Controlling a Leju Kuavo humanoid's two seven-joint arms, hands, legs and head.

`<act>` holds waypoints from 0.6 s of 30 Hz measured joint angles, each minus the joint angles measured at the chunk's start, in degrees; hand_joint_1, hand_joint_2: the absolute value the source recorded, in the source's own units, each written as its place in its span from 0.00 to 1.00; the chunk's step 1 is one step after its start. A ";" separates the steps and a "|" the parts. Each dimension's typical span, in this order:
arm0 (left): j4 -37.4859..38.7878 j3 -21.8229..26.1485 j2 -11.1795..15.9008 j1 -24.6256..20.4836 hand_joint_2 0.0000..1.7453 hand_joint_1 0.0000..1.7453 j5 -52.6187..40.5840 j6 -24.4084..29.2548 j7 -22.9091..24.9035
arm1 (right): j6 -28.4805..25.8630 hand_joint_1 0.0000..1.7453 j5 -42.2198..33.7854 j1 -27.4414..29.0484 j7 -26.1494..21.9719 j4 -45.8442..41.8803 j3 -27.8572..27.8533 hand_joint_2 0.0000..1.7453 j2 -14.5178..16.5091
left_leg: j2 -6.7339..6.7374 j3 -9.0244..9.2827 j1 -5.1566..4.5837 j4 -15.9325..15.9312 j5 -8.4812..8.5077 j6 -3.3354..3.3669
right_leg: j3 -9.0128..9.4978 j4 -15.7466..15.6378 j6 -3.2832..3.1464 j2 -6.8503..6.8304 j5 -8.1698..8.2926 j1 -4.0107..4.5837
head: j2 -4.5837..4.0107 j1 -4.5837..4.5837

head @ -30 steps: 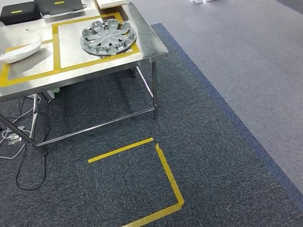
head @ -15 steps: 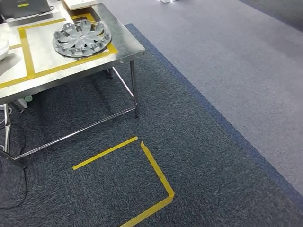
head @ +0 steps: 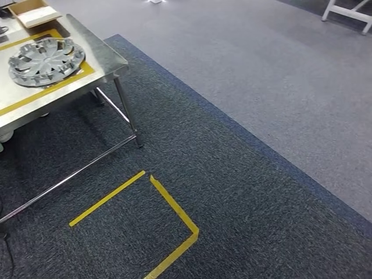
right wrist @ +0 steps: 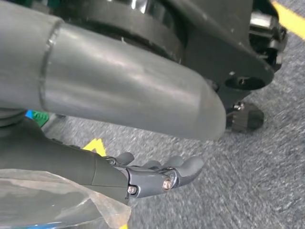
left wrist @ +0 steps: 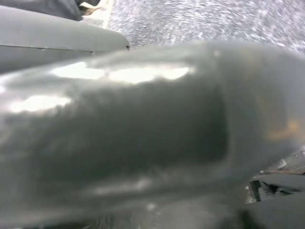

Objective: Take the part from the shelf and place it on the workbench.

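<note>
A silver wheel cover (head: 46,60) lies flat inside a yellow-taped rectangle on the steel workbench (head: 103,58), at the far left of the head view. In the right wrist view my right hand (right wrist: 158,174) hangs over the dark carpet. Its dark fingers (right wrist: 183,169) are stretched out and apart with nothing in them. My left hand (left wrist: 144,133) is a blurred grey mass very close to its wrist camera. Its fingers cannot be made out.
A cardboard box (head: 31,13) sits at the workbench's far end. Yellow tape (head: 173,204) marks a square corner on the dark carpet before the bench. Lighter grey carpet (head: 263,75) spreads to the right, with a white frame (head: 346,10) at the far right.
The camera has turned to the right, so the workbench and wheel cover have slid to the picture's left edge. The white curved part on the bench has left the picture.
</note>
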 joint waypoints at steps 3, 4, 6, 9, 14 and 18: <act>0.00 0.55 0.15 0.34 0.00 0.00 0.31 -2.88 -1.35 | 0.32 0.00 0.52 -0.09 0.01 0.00 0.00 0.00 0.04 | -1.03 -1.74 -0.12 3.70 0.21 0.51 | -0.26 0.09 -0.34 2.57 0.29 0.51 | 0.00 -0.03; 0.00 0.61 0.16 0.36 0.00 0.00 0.34 -3.38 -1.53 | 0.38 0.00 0.58 -0.08 0.02 0.00 0.00 0.00 0.04 | -1.49 -0.56 -0.19 0.82 2.32 0.91 | -0.24 0.13 -0.34 3.40 0.35 0.68 | 0.00 -0.03; 0.01 0.68 0.33 0.36 0.00 0.00 0.42 -4.05 -1.70 | 0.44 0.00 0.65 -0.17 0.04 0.02 -0.01 0.00 0.09 | -3.95 2.45 -0.28 -6.66 6.13 1.88 | -0.39 0.30 -0.22 4.86 0.48 0.87 | 0.00 0.01; 0.02 0.74 0.52 0.28 0.00 0.00 0.86 -7.26 -1.90 | 0.77 0.00 0.88 -0.46 0.12 0.07 -0.02 0.00 0.17 | -5.50 4.04 -0.45 -11.13 7.05 2.13 | -1.28 0.55 0.58 6.70 0.90 0.73 | 0.00 0.01; 0.02 0.91 -0.09 0.35 0.00 0.00 1.68 -8.51 -1.24 | 0.47 0.00 2.19 -0.39 0.56 0.07 -0.02 0.00 0.15 | -2.17 4.13 -0.03 -12.56 8.03 2.74 | -5.36 6.98 2.13 2.98 -2.88 0.58 | 0.00 0.59; 0.02 0.98 -0.37 0.72 0.00 0.00 1.73 -9.82 0.89 | 0.38 0.00 3.08 -0.42 0.29 0.07 -0.02 0.00 0.15 | 1.27 3.87 0.01 -12.53 8.00 2.74 | -9.16 16.03 3.28 0.48 -6.07 -0.23 | 0.00 0.80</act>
